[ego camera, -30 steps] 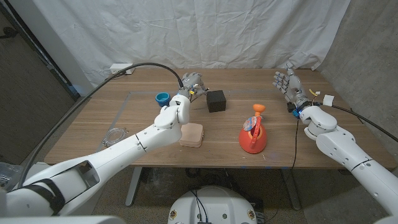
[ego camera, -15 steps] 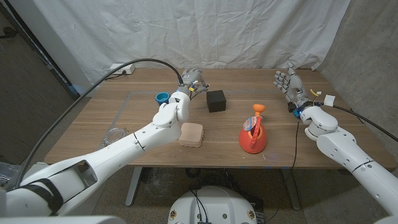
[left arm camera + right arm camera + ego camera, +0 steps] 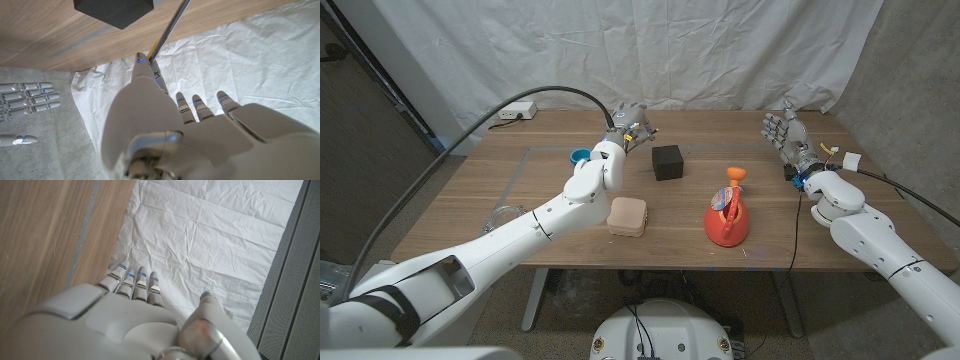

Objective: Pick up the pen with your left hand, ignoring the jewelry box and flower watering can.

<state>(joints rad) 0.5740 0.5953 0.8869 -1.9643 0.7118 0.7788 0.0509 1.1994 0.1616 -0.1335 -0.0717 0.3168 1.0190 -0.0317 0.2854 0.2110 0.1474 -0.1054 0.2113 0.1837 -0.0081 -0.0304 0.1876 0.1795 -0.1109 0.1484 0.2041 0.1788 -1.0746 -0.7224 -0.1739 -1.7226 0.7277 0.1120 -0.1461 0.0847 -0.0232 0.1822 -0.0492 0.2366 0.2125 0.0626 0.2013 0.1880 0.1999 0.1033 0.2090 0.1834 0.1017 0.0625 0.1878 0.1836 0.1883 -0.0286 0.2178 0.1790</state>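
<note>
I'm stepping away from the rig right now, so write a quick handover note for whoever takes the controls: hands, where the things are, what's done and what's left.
Left hand: raised above the table's far middle, pinching the pen, which the left wrist view shows as a thin dark shaft running from its fingers.
Right hand: up at the table's right side, fingers spread, holding nothing.
Black jewelry box sits just right of the left hand; the orange watering can stands nearer the front. Both look untouched.
Done: pen gripped and apparently off the table.
Left: probably just keep the grip steady and clear of the box.
</note>
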